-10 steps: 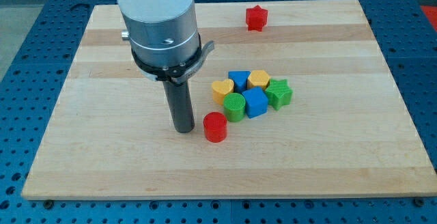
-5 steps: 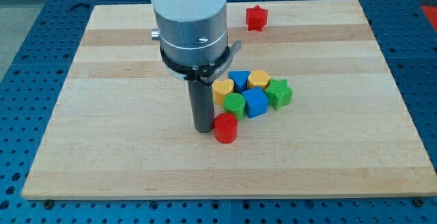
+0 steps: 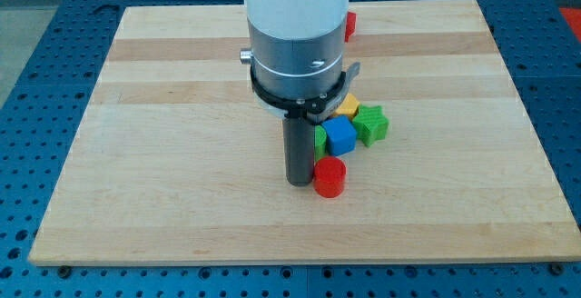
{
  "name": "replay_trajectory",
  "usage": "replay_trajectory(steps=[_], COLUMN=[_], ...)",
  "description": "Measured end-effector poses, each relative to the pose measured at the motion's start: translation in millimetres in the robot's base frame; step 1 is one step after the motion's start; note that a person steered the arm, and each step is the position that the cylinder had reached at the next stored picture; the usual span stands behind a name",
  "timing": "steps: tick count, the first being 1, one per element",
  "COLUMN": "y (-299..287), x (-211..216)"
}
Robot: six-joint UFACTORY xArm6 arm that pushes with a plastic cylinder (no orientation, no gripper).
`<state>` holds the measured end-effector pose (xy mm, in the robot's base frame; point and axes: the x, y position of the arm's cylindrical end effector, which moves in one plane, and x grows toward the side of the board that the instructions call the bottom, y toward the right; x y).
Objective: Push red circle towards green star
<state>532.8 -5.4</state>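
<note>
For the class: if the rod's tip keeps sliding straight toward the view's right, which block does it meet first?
The red circle: it sits directly right of my tip, seemingly already touching. Beyond it that line looks free; the green star lies farther toward the view's top.

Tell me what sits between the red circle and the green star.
In the camera view, the blue cube block lies between the red circle block and the green star block.
</note>
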Motion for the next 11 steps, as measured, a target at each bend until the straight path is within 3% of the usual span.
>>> replay_trajectory(steps=[2, 4, 8, 11], y=[14.1, 26.3, 138.7, 125.2], x=[20.4, 12.3, 14.8, 43.8])
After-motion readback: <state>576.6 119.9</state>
